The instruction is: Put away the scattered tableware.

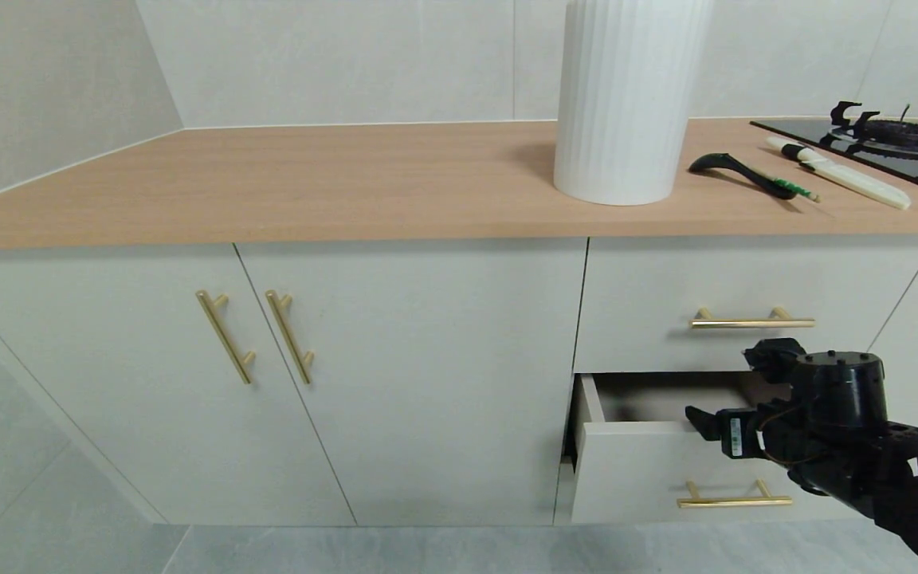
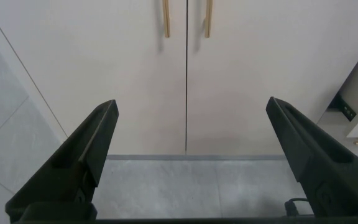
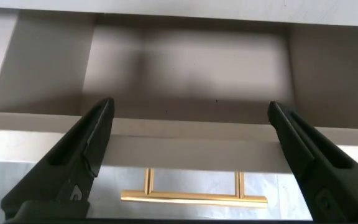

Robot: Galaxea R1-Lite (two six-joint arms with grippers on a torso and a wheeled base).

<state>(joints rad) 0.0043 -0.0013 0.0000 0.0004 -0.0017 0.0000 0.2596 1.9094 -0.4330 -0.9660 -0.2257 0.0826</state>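
white cylinder (image 1: 625, 104): top cut off | stove (image 1: 901, 137): cut by edge | drawer (image 1: 634, 469): inside partly behind right gripper (image 1: 723, 386)

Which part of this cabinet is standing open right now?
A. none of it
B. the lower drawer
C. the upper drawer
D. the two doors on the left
B: the lower drawer is pulled out beneath the shut upper drawer, with the right end effector open by its front edge.

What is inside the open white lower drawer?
Inside the white lower drawer, only bare pale floor and walls show. The black right tool and the drawer's own front hide the rest.
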